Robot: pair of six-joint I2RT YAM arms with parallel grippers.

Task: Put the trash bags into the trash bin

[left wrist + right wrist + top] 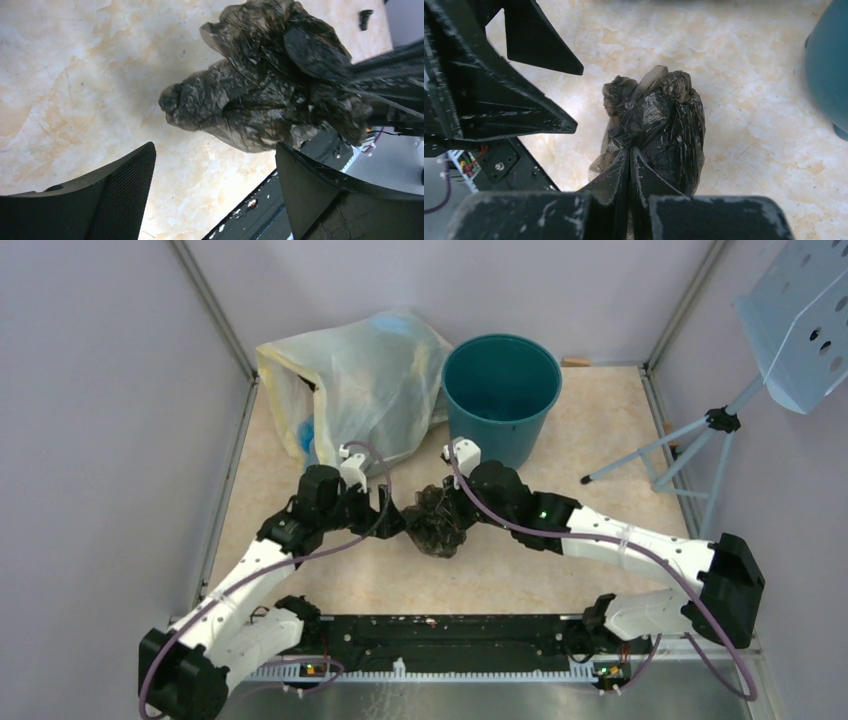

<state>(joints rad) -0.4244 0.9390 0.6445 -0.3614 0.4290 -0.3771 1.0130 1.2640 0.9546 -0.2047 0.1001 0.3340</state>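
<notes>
A crumpled glossy black trash bag [438,520] hangs in a bunch between the two arms, just above the beige floor. My right gripper [630,152] is shut on the trash bag [659,130], its jaws pinched together on the plastic. My left gripper [215,155] is open and empty, its fingers [120,190] spread just short of the bag [265,95], not touching it. The left gripper's fingers also show in the right wrist view [524,100]. The round teal trash bin [500,390] stands upright behind the bag; its side shows at the right wrist view's edge [829,65].
A large translucent whitish-yellow bag with blue contents [360,385] stands left of the bin. A tripod leg [650,450] and a light blue perforated panel [800,320] are at the right. Grey walls enclose the floor. A black rail [450,635] runs along the near edge.
</notes>
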